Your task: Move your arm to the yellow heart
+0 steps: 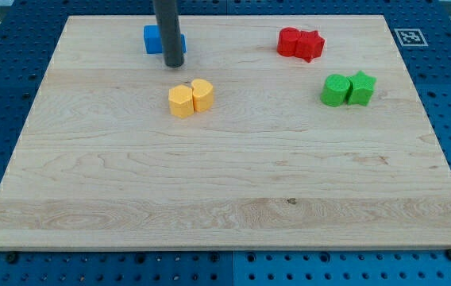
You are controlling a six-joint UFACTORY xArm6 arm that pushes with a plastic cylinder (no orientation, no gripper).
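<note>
Approach is the step you are in: my tip, a bare rod with nothing to open or pinch, rests beside the blue block. Next, slide down-right to the yellow heart, touching the yellow hexagon.

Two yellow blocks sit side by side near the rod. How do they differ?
The left yellow block looks faceted, roughly hexagonal; the right yellow block has a rounded, lobed outline, probably the heart. The left one sits slightly nearer the view's bottom; the right one sits higher. My tip is above both, about equally near each. Both are yellow, similar in size, and touching.
</note>
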